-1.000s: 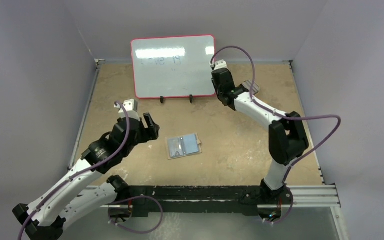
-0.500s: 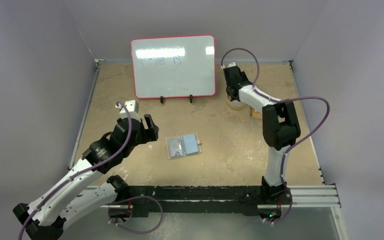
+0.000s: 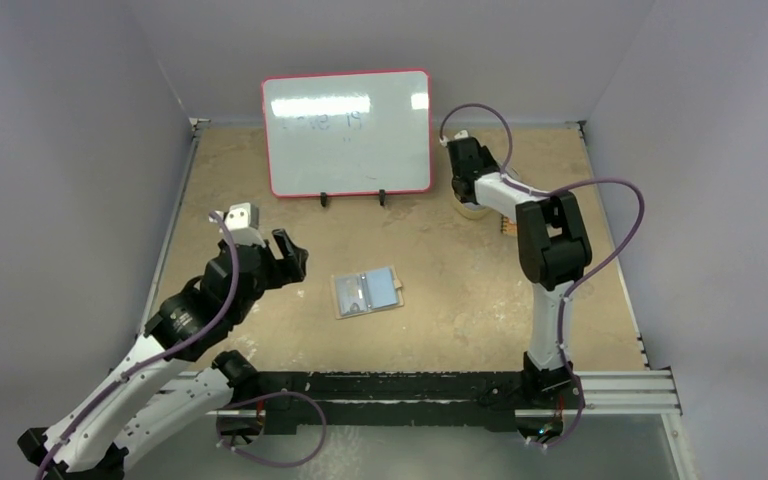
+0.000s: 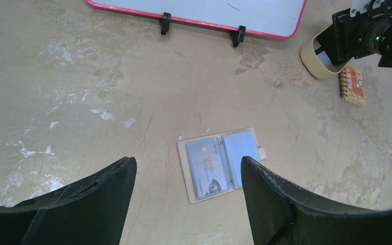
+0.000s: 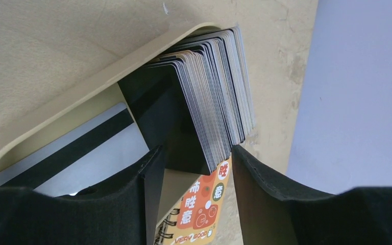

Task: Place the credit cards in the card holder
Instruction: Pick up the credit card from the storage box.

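Logged right tool (image 5: 194,153) released, jaws either side of the credit cards (image 5: 219,92) stacked on edge in tan dish (image 5: 76,102), far-right counter (image 3: 460,290); set thus, presumably, for pinching 1 off. Found card holder (image 3: 367,292) lying open mid-counter, sleeves up for loading. Noted left tool (image 4: 186,162) released too, hovering near it, probably to steady.

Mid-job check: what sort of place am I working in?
Probably a lab robot cell, not a home or shop. Plain walls box in a worn tan table, a whiteboard stands at the back, and a metal rail runs along the near edge.
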